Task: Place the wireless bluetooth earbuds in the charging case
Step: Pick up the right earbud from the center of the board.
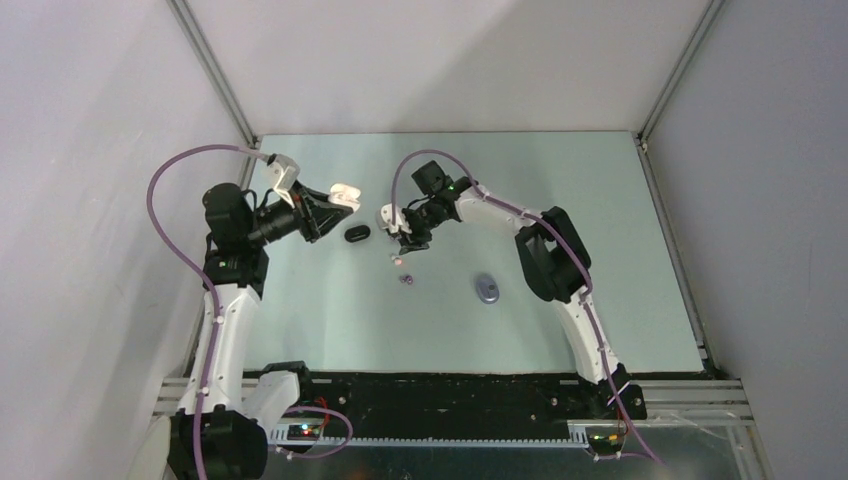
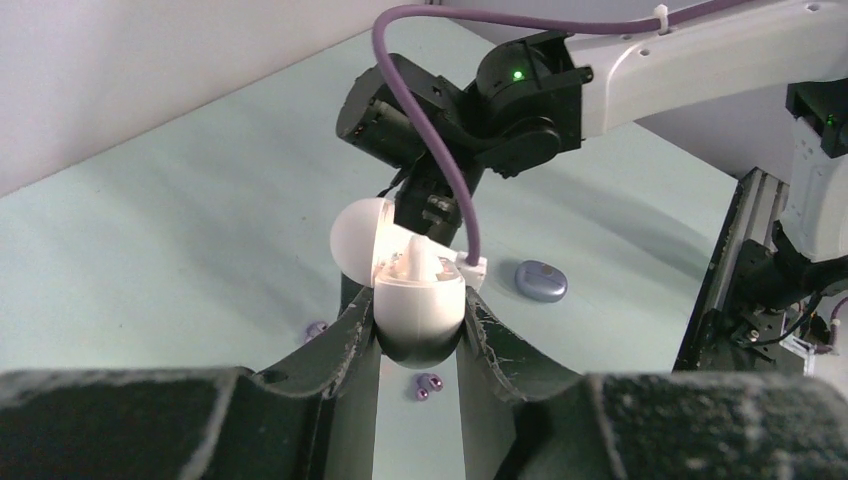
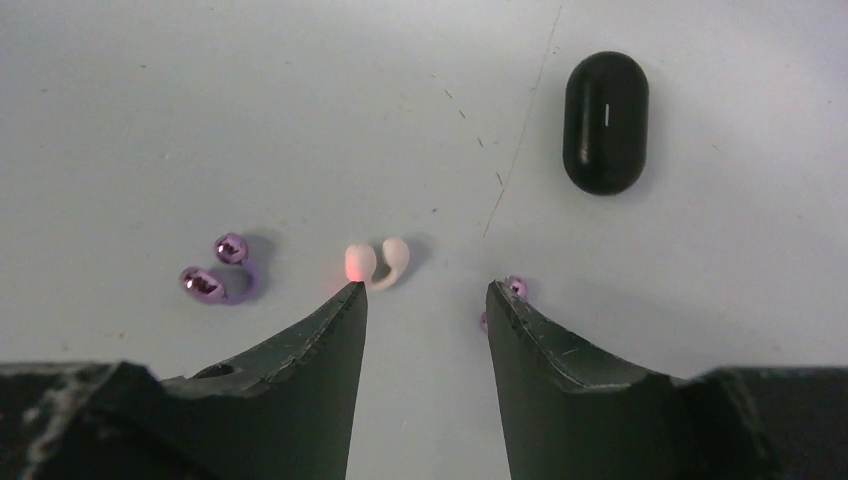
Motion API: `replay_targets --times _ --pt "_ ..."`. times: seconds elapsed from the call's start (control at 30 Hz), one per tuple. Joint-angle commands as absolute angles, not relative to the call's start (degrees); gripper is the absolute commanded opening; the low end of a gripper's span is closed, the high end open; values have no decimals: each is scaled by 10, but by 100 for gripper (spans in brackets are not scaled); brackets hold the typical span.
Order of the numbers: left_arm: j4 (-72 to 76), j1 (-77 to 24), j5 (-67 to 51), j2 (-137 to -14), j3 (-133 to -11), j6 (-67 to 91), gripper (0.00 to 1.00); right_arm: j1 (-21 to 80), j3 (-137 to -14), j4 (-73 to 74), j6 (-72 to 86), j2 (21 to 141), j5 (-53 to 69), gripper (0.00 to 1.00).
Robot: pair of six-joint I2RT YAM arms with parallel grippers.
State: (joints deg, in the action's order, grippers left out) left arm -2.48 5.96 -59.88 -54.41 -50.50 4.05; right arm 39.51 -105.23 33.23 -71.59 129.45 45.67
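My left gripper is shut on an open white charging case, held above the table with its lid swung back; a white earbud stands in it. My right gripper is open and empty, low over the table. A white earbud lies just past its left fingertip. A purple earbud lies further left. Another purple earbud is partly hidden behind the right fingertip. In the top view the right gripper hovers over the white earbud.
A closed black case lies on the table beyond the right gripper; it also shows in the top view. A closed purple case lies to the right. Grey walls enclose the teal table.
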Motion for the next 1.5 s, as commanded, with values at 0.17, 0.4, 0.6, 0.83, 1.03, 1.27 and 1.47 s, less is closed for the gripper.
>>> replay_targets --times 0.17,0.4,0.6,0.83,1.03,1.27,1.47 --pt "-52 72 -603 -532 -524 12 0 415 -1151 425 -727 1356 441 51" --pt "-26 73 -606 -522 -507 30 0 430 -1154 466 -767 1366 393 51" --pt "-17 74 -604 -511 -499 36 0 439 -1157 457 -759 1374 366 50" --pt "-15 75 -601 -497 -489 38 0 450 -1186 462 -756 1395 342 47" --pt "-11 77 -604 -488 -482 40 0 454 -1240 508 -750 1424 331 33" --pt "40 77 -605 -480 -465 72 0 452 -1237 553 -680 1402 327 24" --pt "96 77 -603 -480 -462 104 0 417 -1154 437 -420 1318 297 24"
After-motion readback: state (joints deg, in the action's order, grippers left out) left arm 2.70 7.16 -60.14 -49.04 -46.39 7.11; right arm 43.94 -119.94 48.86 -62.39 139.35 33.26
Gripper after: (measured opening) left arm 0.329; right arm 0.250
